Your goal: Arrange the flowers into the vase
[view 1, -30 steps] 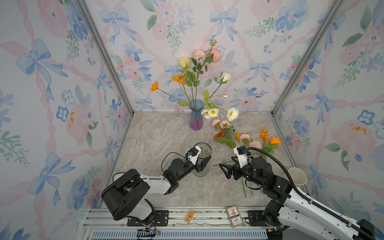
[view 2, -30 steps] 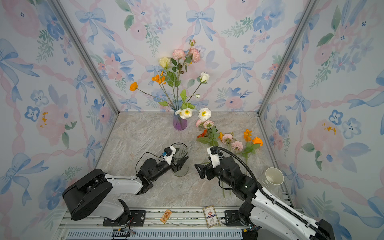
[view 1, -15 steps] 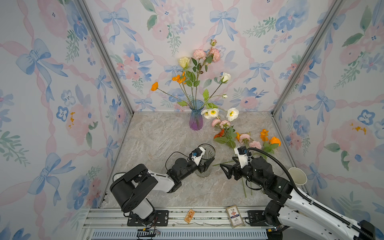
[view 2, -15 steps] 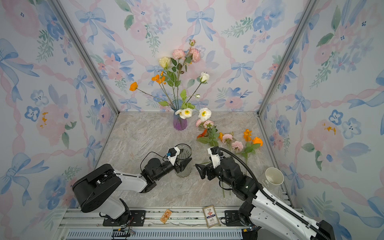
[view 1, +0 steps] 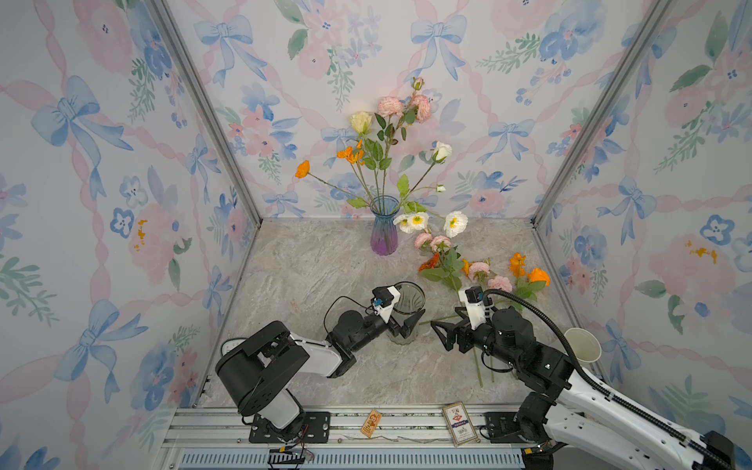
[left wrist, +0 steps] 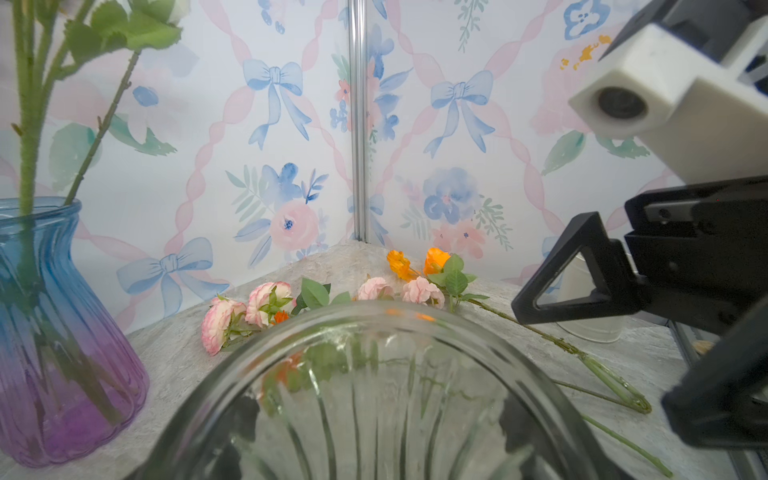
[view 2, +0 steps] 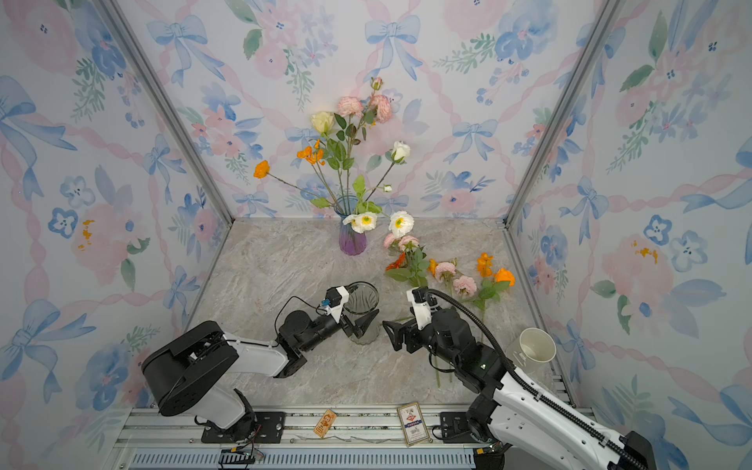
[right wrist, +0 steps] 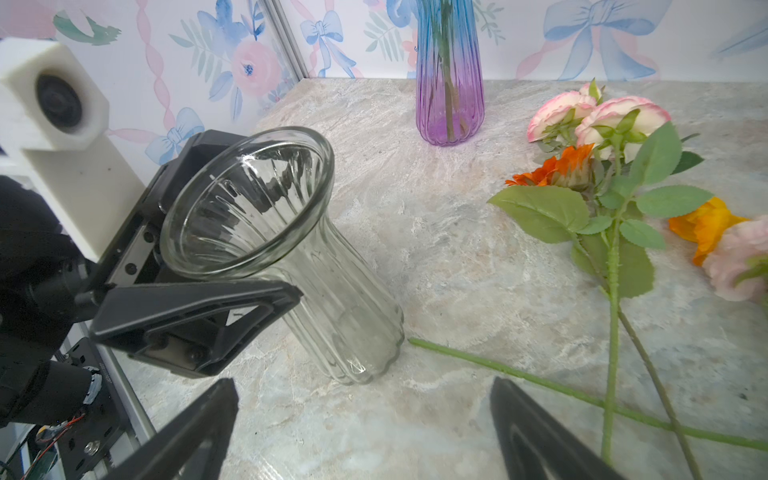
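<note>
A blue-purple vase at the back wall holds pink, cream, white and orange flowers. More flowers lie loose on the marble right of centre, with their stems running toward the front. A clear ribbed glass vase stands upright mid-table. My left gripper is open with its jaws either side of this vase's neck; one finger shows in front of the glass. Just right of the clear vase, my right gripper hovers well above the table, open. Nothing lies between its fingers.
A white paper cup stands by the right wall. Two small printed cards lie on the front rail. Wallpapered walls close in the left, back and right sides. A green stem passes close to the clear vase's base.
The left arm has carried the clear vase a little to the right, and its jaws have spread wider around the neck. The right gripper has stayed put.
</note>
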